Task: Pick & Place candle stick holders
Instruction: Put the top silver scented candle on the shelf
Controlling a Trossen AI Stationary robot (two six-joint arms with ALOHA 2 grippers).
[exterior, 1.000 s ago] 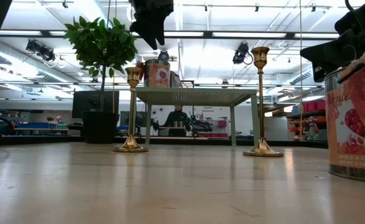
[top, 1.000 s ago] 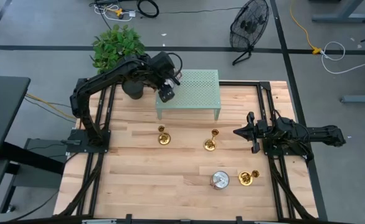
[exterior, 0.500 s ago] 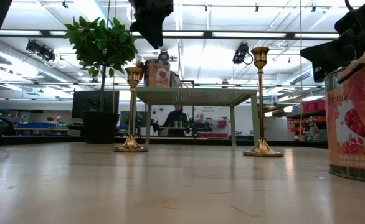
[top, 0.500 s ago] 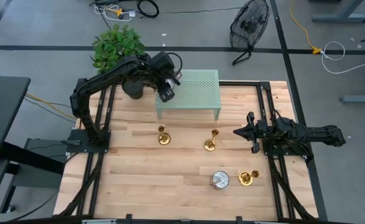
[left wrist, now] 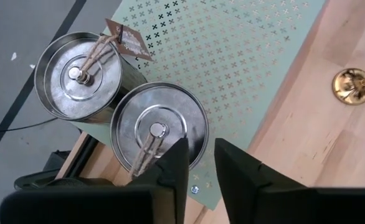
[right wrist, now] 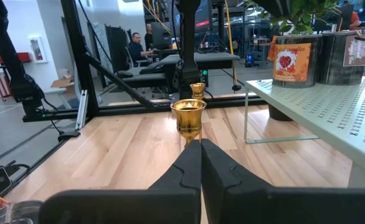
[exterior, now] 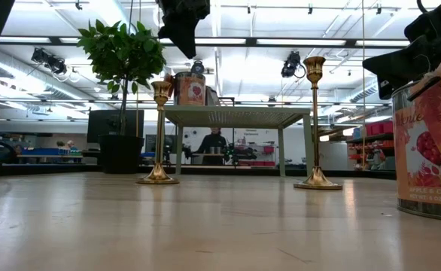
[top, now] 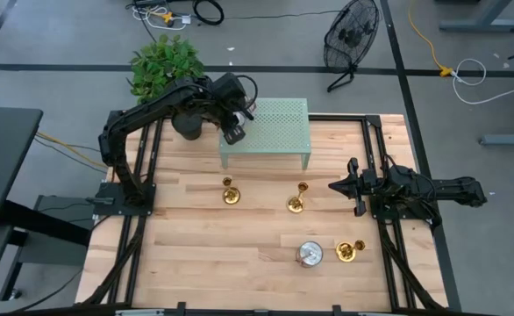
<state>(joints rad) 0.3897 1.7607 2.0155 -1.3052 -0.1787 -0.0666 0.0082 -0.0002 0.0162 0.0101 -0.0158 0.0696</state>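
Hovering over the front-left corner of a green perforated shelf, left claw, fingers drawn close with only a narrow gap, gripping nothing, directly above two silver-lidded tins. Waiting at the right edge of the desk, right claw, closed tight and empty. Standing upright on the desk in front of the shelf, well apart from each other, three brass candle holders, the last just beside a third tin. Likely next: going for the nearest holder, below the left claw. Best done by spreading the fingers first, clearing the tins and their tags, coming straight down over the thin stem, closing beneath the cup, and lifting vertically to avoid tipping the base.
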